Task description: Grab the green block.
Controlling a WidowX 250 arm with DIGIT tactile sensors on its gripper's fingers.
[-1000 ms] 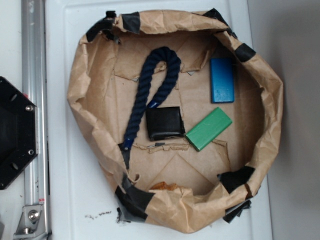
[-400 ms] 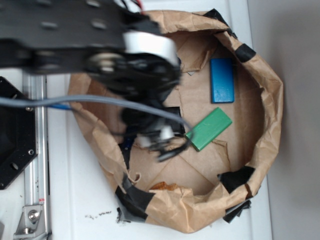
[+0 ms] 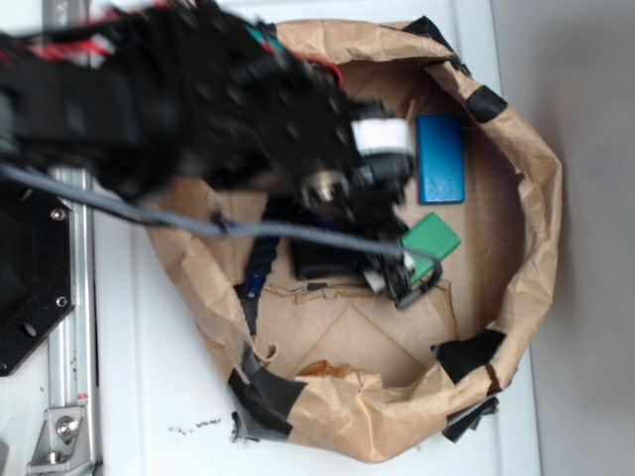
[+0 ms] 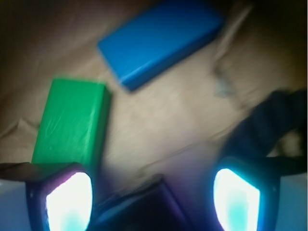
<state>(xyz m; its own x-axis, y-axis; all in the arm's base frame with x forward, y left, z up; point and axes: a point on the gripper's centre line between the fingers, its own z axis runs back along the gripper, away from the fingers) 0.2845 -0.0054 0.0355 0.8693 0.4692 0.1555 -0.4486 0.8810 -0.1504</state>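
Reaching into the paper-lined basin (image 3: 536, 188), we have the hand (image 3: 402, 283) over the near end of the green block (image 3: 435, 238), which lies flat and slanted on the paper floor. The hand is open: in the wrist view its two lit fingertips (image 4: 67, 199) stand wide apart with nothing between them. In that view the green block (image 4: 72, 122) sits up and to the left, only one end reaching the left fingertip, so we judge the hand not yet centred on it. The blue block (image 3: 441, 159) lies just beyond, apart from the green one. A black pad (image 3: 322, 260) and a dark rope (image 3: 260, 266) lie beside the hand; the raised paper walls keep these loose items together.
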